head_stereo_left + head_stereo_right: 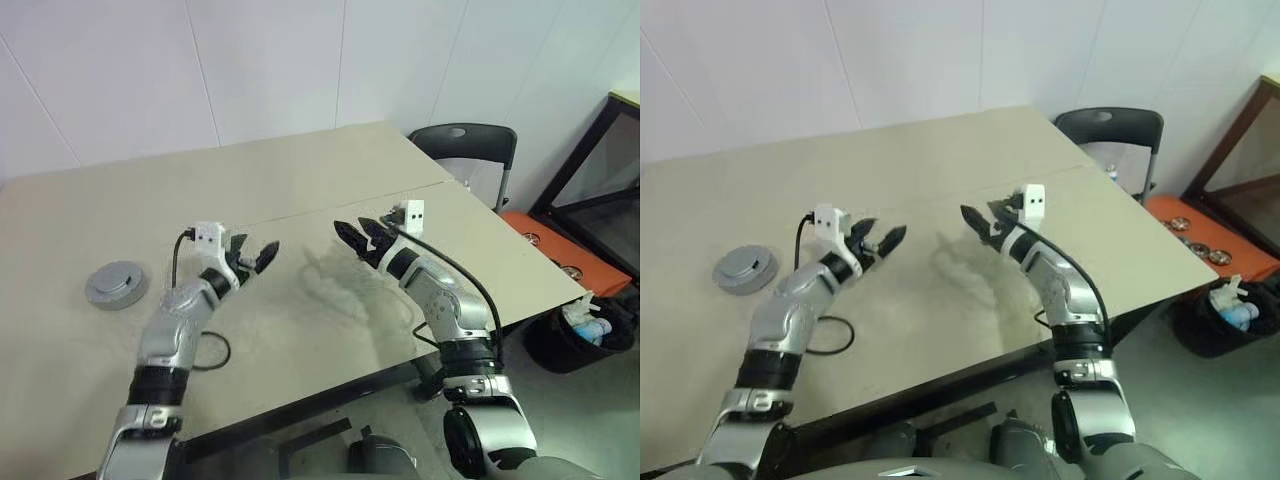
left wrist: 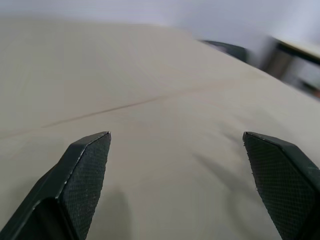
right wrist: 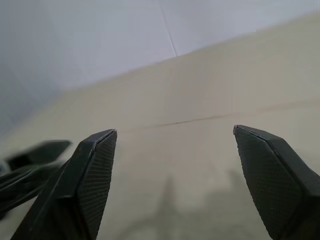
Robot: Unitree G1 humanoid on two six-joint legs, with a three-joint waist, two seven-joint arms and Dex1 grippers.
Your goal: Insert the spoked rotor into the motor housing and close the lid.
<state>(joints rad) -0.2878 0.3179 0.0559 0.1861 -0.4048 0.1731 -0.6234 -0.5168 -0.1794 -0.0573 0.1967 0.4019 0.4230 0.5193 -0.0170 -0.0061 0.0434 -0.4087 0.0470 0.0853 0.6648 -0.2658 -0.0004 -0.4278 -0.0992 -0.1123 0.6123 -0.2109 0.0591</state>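
Both grippers, left gripper [image 1: 262, 254] and right gripper [image 1: 352, 238], are hovering spread and empty over mid-table [image 1: 300, 190]. You're looking at the closed grey housing [image 1: 116, 284] sitting near the table's left edge; assembly looks done, so you're probably just backing away.

A beige table [image 1: 300, 330] is seen beneath both end effectors, a thin seam [image 1: 330, 205] running across its top just beyond them. A black folding chair [image 1: 470, 150] is placed past the right end effector, at the table's far corner. An orange tray [image 1: 560, 255] and a dark waste bin [image 1: 585, 335] holding bottles are set on the floor further out on that side.
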